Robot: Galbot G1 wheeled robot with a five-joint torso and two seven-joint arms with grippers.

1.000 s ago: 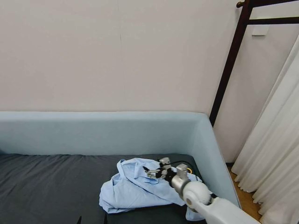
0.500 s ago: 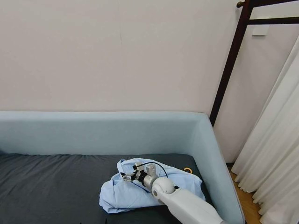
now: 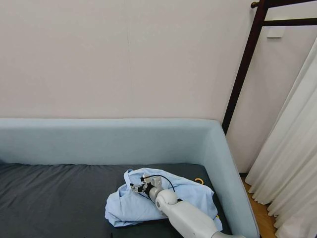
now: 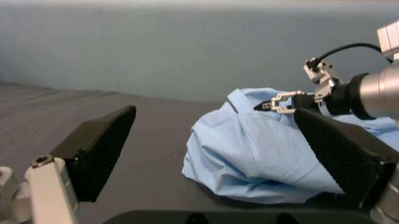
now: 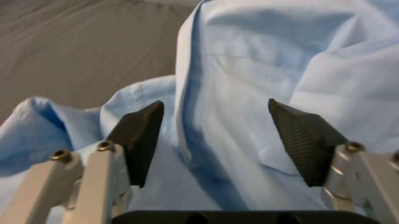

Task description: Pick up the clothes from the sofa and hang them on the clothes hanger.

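A plain off-white painted wall (image 3: 124, 59) spans the upper half of the head view, with a small white rectangular plate (image 3: 276, 31) at upper right. A white pleated curtain (image 3: 292, 168) hangs down the right edge above a strip of brown wooden floor (image 3: 261, 217) at lower right, and a small yellow ring (image 3: 199, 181) lies right of lower centre

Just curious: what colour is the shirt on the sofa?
Plain light blue shirt, clearest in the right wrist view.

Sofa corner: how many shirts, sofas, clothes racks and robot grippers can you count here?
Light blue shirt: 1
Sofa: 1
Clothes rack: 1
Grippers: 2 (left gripper, right gripper)
Total: 5
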